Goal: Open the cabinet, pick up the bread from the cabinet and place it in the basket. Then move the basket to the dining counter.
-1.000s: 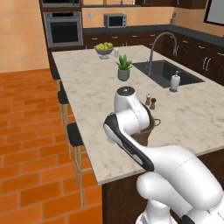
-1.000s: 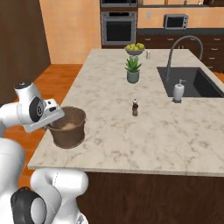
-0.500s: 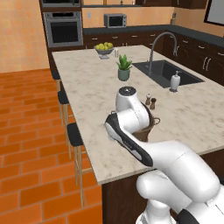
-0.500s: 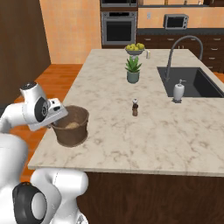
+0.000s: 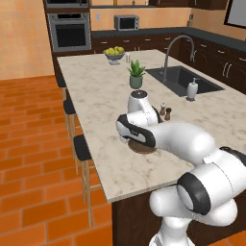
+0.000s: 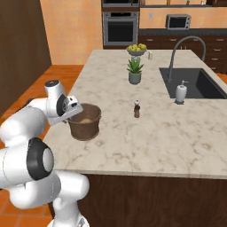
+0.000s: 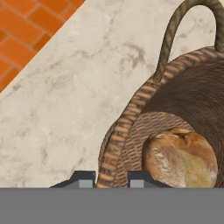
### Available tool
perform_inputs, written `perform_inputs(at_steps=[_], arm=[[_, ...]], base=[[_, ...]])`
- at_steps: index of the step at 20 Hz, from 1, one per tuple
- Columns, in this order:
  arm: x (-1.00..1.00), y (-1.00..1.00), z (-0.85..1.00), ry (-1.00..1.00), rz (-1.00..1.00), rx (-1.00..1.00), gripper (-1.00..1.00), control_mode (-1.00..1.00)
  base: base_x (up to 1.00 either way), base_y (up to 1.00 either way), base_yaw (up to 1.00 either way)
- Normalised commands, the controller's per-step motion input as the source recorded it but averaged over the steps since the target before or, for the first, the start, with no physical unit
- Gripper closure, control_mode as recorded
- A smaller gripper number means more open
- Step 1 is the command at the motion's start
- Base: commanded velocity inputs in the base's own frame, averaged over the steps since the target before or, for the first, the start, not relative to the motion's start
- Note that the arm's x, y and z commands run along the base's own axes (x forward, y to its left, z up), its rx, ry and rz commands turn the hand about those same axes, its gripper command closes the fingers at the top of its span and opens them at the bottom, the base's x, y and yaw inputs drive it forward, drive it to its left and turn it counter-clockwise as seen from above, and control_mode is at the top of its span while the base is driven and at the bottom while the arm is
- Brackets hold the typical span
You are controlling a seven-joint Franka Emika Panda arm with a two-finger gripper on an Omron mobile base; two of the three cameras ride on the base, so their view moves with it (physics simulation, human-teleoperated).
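Start at the left of the hand view: you see orange brick floor in the upper left corner, then the pale marbled top of the dining counter (image 7: 65, 100), then the basket (image 7: 131, 127) filling the right half. Your claw (image 7: 113, 178) sits at the bottom centre with its jaws together on the basket's woven rim, one fingertip outside the wall and one inside. The bread (image 7: 180, 158) lies inside the basket at the lower right, just to the right of the claw and touching the basket floor. The loop handle (image 7: 175, 30) arches up at the upper right, well away from where you grip.

In the right base view the basket (image 6: 85, 122) already stands upright on the dining counter (image 6: 146, 133), near the counter's left edge, with the claw (image 6: 71, 111) on the rim's left side. So the relation that matters is this: the basket lies directly at the claw and to its right, and the counter edge and floor lie to the left. I judge the task close to finished; any release should leave the basket resting fully on the top, and any retreat should lift clear of the rim before pulling left, so the wall is not dragged toward the edge.

Further right stand a small dark bottle (image 6: 137, 109), a potted plant (image 6: 135, 71), the soap dispenser (image 6: 181, 92) and the sink (image 6: 195, 84), all well apart from the basket.
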Motion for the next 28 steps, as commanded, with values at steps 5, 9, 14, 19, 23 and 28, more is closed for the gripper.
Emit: perform_inputs(at_steps=[5, 9, 14, 19, 23, 28], arm=[[1.0, -0.03, 0.0, 0.0, 0.0, 0.01, 1.0, -1.0], [1.0, 0.01, -0.03, 0.0, 0.0, 0.0, 1.0, -1.0], [0.81, 0.0, -0.26, 0.0, 0.01, -0.01, 1.0, -1.0], [0.43, 0.0, -0.58, 0.0, 0.0, 0.0, 1.0, -1.0], [0.0, 0.0, -0.75, 0.0, 0.0, 0.0, 1.0, -1.0], [0.0, -0.03, -0.54, 0.0, 0.0, 0.0, 1.0, -1.0]], base=[[0.0, 0.0, 0.0], [0.0, 0.0, 0.0], [0.0, 0.0, 0.0], [0.0, 0.0, 0.0], [0.0, 0.0, 0.0], [0.0, 0.0, 0.0]])
